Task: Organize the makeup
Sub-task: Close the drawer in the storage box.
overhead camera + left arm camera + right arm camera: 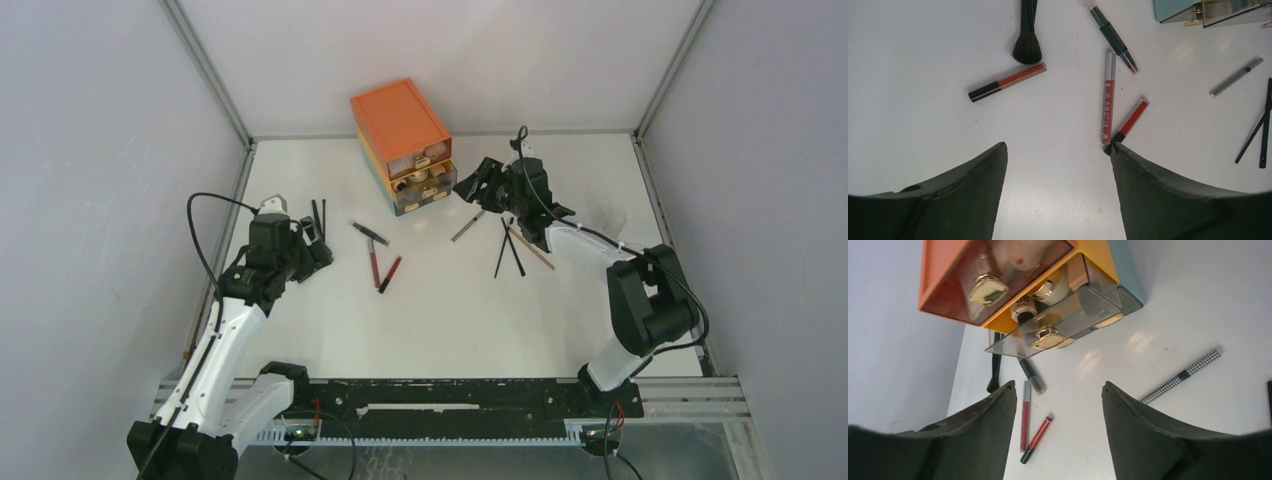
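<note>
Left wrist view shows the left gripper [1058, 148] spread wide and empty above the table [923, 125], a lettered red tube [1109, 97] and a shorter red tube [1131, 120] lying just ahead of one finger (the shorter one's black cap sits right at the fingertip), with a red-and-black gloss [1007, 82] and a brush [1026, 45] farther out. The right gripper [1058, 385] is also parted and holds nothing, facing the orange chest [943, 275], one of whose clear drawers [1068, 315] stands pulled out with a beige bottle [1055, 290] inside; a checked pencil [1182, 376] lies on the table nearby.
</note>
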